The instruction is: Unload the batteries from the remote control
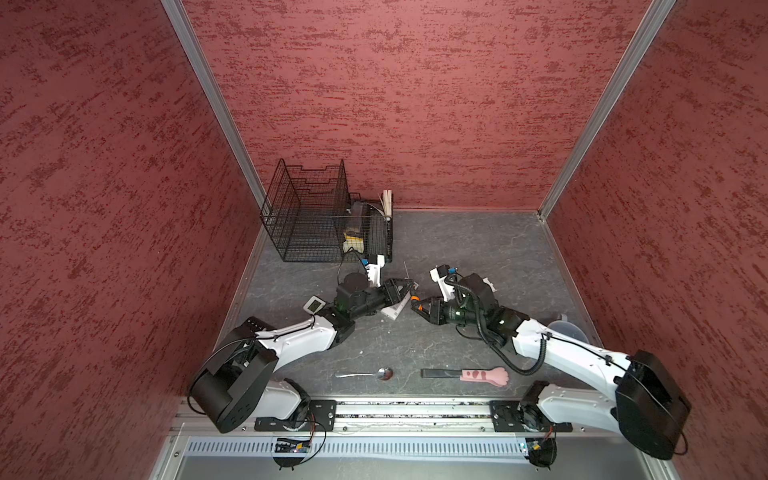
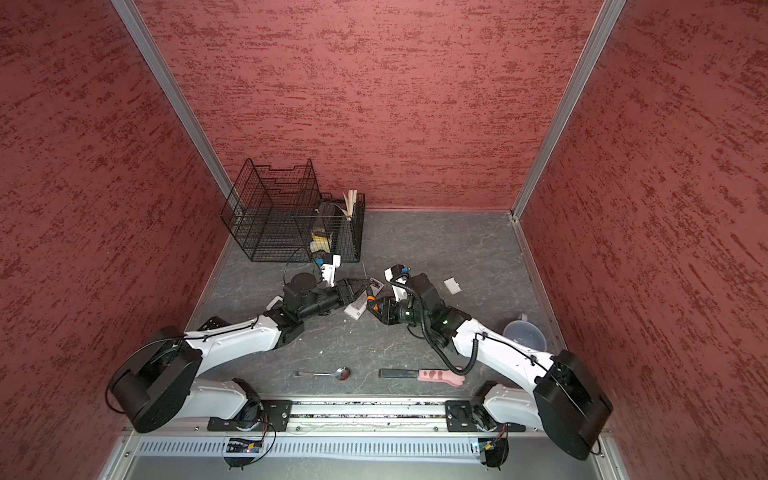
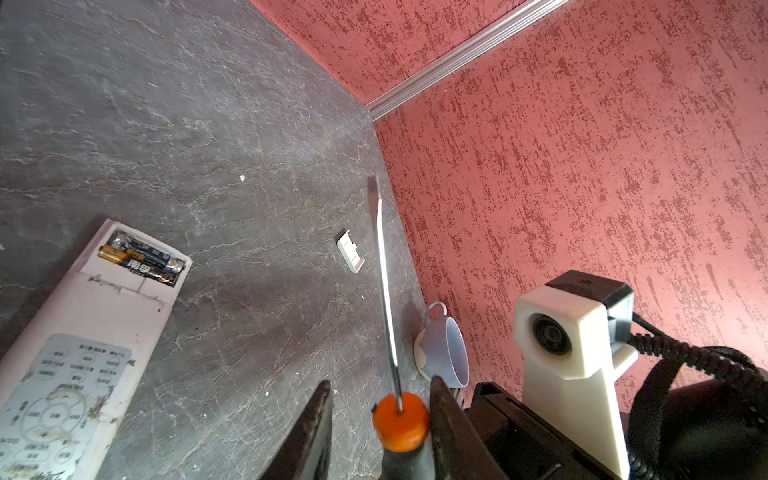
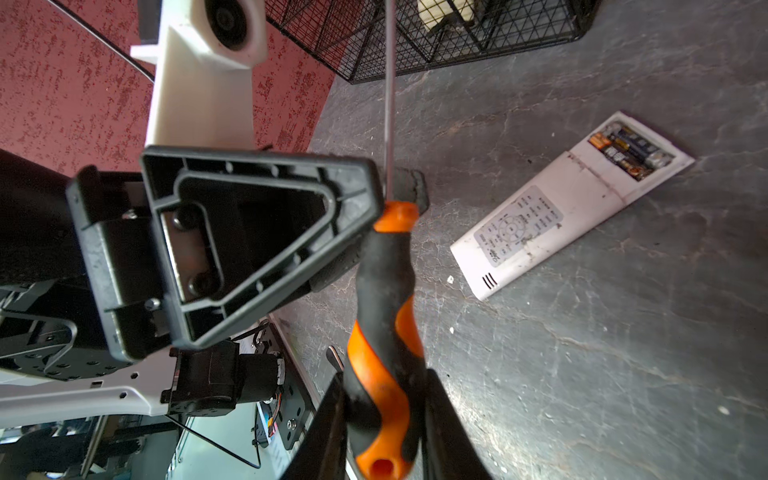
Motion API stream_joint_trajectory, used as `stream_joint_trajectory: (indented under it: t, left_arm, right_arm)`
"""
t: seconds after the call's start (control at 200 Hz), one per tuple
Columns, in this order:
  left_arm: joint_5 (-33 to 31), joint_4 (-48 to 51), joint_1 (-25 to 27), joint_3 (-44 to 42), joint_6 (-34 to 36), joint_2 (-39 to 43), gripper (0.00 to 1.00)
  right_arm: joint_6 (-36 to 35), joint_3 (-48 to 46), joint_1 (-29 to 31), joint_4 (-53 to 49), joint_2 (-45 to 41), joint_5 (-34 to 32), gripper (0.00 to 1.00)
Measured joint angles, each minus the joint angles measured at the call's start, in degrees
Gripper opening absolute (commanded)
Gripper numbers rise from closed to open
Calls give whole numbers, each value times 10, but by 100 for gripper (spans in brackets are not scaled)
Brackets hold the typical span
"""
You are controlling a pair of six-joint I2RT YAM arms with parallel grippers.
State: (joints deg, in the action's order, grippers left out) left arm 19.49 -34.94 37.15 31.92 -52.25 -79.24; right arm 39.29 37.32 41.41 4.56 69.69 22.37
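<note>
While the right gripper is clamping the orange-and-black handle of the screwdriver low down near its butt, the left gripper is straddling the orange collar at the top of that same handle. One of its fingers is touching the collar and the other is standing off with a gap showing, so those jaws are apart and not gripping anything. Out beyond the tool, the shaft is pointing toward the wire rack, away from the remote control, which is lying flat on the worktop just beside the two grippers. Its bay is lying uncovered at one end, and the batteries are sitting side by side inside it, none lifted out yet; the small white cover is lying apart, over toward the cup. So I'm reading this as the step between opening and emptying, with the screwdriver being shared or re-gripped between the arms. The next move is calling for one firm hold on the handle, the blade turned toward the bay, and its tip worked under a battery's end to lever it up without skidding the remote.
</note>
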Motion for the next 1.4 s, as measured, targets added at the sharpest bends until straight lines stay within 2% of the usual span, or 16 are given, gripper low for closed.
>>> stream_joint_trajectory:
  t: [0.351, 0.701, 0.917, 1.022, 1.398]
  left_arm:
    - [8, -24, 8, 2, -10, -23, 30]
    - [11, -24, 5, 10, -9, -26, 33]
    - [13, -24, 1, 24, -7, -37, 19]
    - [13, -24, 1, 24, -7, -43, 17]
    - [14, -25, 0, 25, -7, -46, 0]
  right_arm:
    - [0, 0, -3, 3, 8, 5, 12]
    - [0, 0, -7, 3, 15, 11, 11]
    - [0, 0, -8, 5, 15, 12, 11]
    - [0, 0, -8, 1, 16, 14, 11]
    - [-1, 0, -11, -1, 16, 14, 12]
